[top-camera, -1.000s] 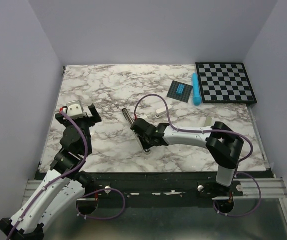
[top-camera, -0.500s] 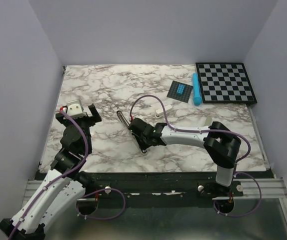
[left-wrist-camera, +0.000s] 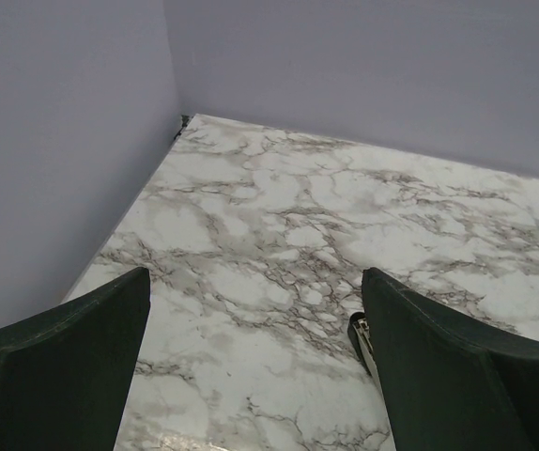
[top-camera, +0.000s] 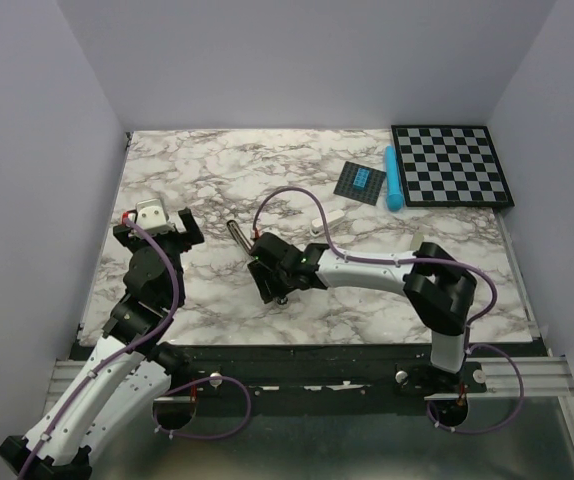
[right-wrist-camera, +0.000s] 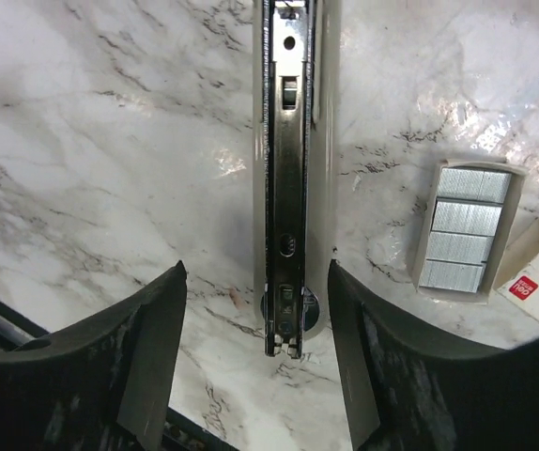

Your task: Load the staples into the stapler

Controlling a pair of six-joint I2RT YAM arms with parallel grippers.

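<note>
Stapler [right-wrist-camera: 286, 141] flat on bench [right-wrist-camera: 110, 141], silver channel up | right end effector [right-wrist-camera: 255, 266] straddles it, parted, not touching | staples [right-wrist-camera: 464, 230] just beside stapler | left end effector [left-wrist-camera: 255, 282] wide open, empty

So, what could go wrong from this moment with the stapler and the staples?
1. The right end effector straddles the open stapler, jaws open; pulling away crookedly may knock it askew.
2. The staples lie close beside one finger; a sideways move could scatter them.
</note>
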